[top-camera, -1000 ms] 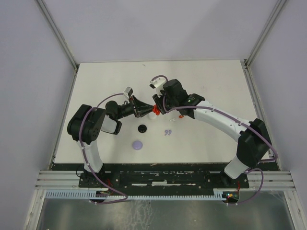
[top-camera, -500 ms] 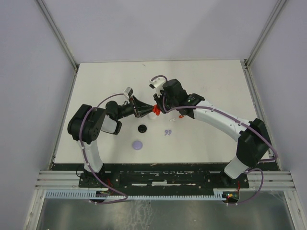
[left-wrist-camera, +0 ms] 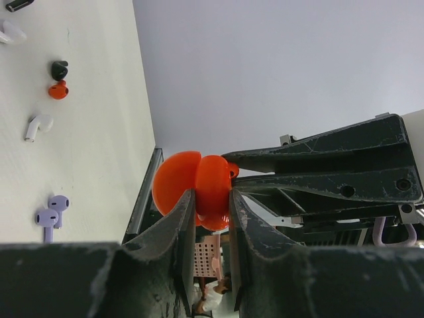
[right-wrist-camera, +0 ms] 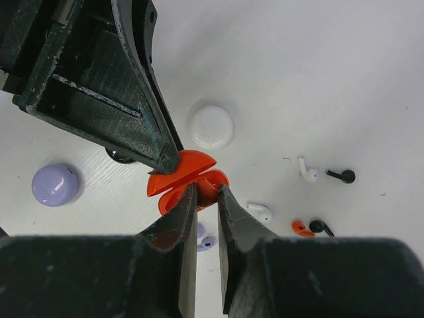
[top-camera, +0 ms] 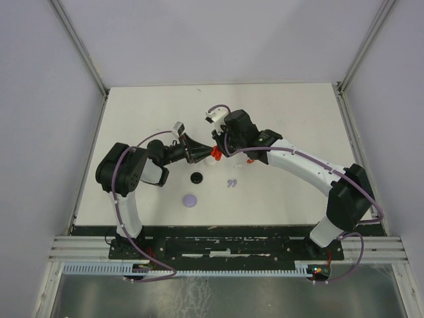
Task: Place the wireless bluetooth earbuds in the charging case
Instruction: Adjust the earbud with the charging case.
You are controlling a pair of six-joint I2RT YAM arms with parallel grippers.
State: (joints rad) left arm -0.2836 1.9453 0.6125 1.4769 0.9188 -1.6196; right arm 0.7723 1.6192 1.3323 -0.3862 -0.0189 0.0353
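Above the counter point(top-camera: 291, 132), L pincer point(left-wrist-camera: 211, 199) clamps the open red case point(left-wrist-camera: 175, 179), mouth toward R pincer point(right-wrist-camera: 206, 191) — shut tight there, on earbud or rim can't tell — spare red earbud point(right-wrist-camera: 301, 228) lies below, nearer R arm.

Seven loose earbuds point(right-wrist-camera: 260, 211) show: two white, two black, two lavender, one red; four round cases point(right-wrist-camera: 211, 126).

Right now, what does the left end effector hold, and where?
The left end effector clamps the open round orange charging case across one half.
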